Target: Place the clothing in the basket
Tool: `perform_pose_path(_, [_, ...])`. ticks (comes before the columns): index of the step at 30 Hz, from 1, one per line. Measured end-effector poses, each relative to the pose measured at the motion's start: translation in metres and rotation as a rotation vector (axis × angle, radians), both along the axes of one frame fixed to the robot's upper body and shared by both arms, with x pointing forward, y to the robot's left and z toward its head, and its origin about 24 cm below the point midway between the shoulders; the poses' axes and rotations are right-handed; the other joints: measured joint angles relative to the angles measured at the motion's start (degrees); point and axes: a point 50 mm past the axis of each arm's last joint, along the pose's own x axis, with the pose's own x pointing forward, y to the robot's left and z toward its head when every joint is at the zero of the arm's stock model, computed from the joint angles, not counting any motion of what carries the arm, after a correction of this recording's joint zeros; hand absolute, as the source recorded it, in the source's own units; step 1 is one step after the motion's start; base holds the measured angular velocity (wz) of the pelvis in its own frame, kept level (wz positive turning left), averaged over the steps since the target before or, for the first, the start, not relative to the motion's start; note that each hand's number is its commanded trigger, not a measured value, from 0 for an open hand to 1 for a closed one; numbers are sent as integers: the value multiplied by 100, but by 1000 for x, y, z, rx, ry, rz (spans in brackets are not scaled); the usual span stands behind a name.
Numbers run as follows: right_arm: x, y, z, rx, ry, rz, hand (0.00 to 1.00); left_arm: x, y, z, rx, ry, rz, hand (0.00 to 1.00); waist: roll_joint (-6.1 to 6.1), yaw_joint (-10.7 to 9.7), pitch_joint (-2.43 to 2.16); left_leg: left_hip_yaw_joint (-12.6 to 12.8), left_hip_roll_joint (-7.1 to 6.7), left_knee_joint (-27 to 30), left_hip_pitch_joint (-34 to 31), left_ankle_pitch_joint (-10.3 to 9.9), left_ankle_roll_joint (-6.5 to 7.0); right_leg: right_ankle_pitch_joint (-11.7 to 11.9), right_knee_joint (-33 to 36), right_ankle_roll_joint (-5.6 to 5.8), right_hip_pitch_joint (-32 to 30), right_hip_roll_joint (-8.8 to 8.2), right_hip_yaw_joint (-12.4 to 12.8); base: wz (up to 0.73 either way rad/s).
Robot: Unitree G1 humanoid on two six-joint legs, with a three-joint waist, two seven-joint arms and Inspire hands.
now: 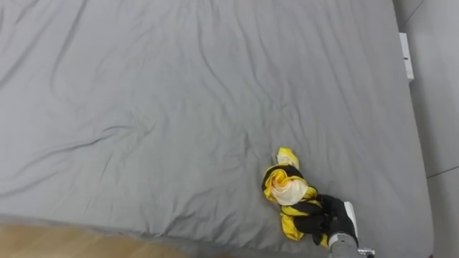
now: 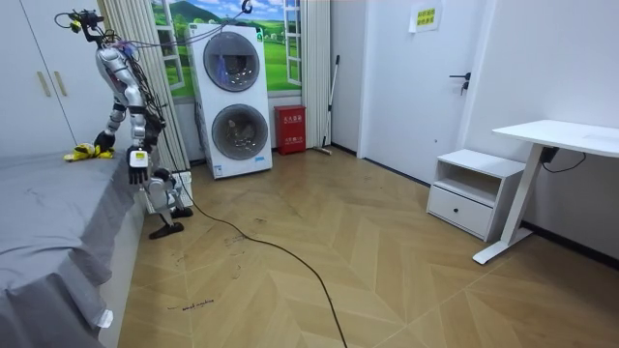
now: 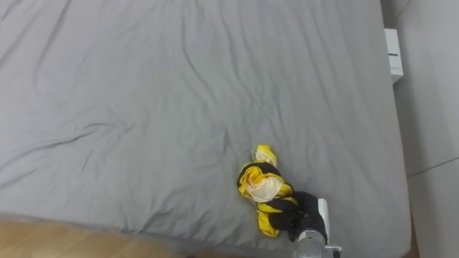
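Clothes (image 1: 289,193), a single bunched piece in yellow, black and white, lie on the bed (image 1: 179,107). They sit close to the bed's near edge where the robot stands, toward the bed's end on the robot's right. The rest of the grey sheet is bare and lightly creased.

Beyond the bed's far end in the room view stands a stack of two front-loading machines (image 2: 235,101).

The right hand (image 1: 328,221) reaches over the bed's near edge, with its dark fingers sunk into the black part of the bundle. As far as the dark-on-dark view allows, they seem closed on the cloth. The left hand (image 2: 137,160) hangs beside the bed's edge, and I cannot tell how its fingers are set.

The step in hand looks like securing the pick-up. To do it well, gather the yellow folds that trail away from the palm and pinch the garment alone, not the sheet. Then lift straight up off the bed until nothing drags.

A small yellow-green sign (image 2: 424,16) hangs high on the wall across the room from the bed. Its print is too small to read.
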Motion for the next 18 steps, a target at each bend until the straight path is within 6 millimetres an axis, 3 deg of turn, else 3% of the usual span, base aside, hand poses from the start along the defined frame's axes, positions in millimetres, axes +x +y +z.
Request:
perform_pose_path(5, [-17, -1, 1, 60, -20, 14, 100, -5, 3, 0, 11, 8, 2, 0, -60, -86, 20, 121, 2, -108, 392, -19, 8, -27, -112, 35, 350, -1, 154, -11])
perform_pose_path(8, [-20, -1, 14, 108, -103, 18, 100, -11, 4, 0, 11, 6, 15, 0, -53, -185, 24, 365, 26, -198, 675, -49, 14, -46, -119, 53, 483, 12, 453, -40])
perform_pose_path(12, [-12, -11, 38, 104, -236, -7, 100, -19, 5, -1, 31, 29, -6, 0, 8, -529, 30, 636, 43, -264, 1212, -192, 32, -85, -188, 114, 832, 23, 825, -44])
perform_pose_path(14, [-9, -18, 45, 85, -276, -30, 100, -20, 6, -1, 40, 34, -12, 0, 13, -588, 22, 803, 76, -279, 1400, -259, 32, -84, -193, 119, 940, 45, 1039, -52])
perform_pose_path(16, [-6, -23, 52, 81, -310, -46, 100, -33, 6, -3, 45, 74, -17, 0, 11, -840, 14, 987, 109, -284, 1589, -337, 27, -85, -191, 131, 1048, 61, 1163, -39])
perform_pose_path(18, [-8, -30, 57, 83, -333, -62, 100, -43, 9, -4, 44, 94, 6, 0, 14, -948, 11, 1129, 128, -329, 1693, -358, 19, -81, -186, 133, 1064, 70, 1277, -39])
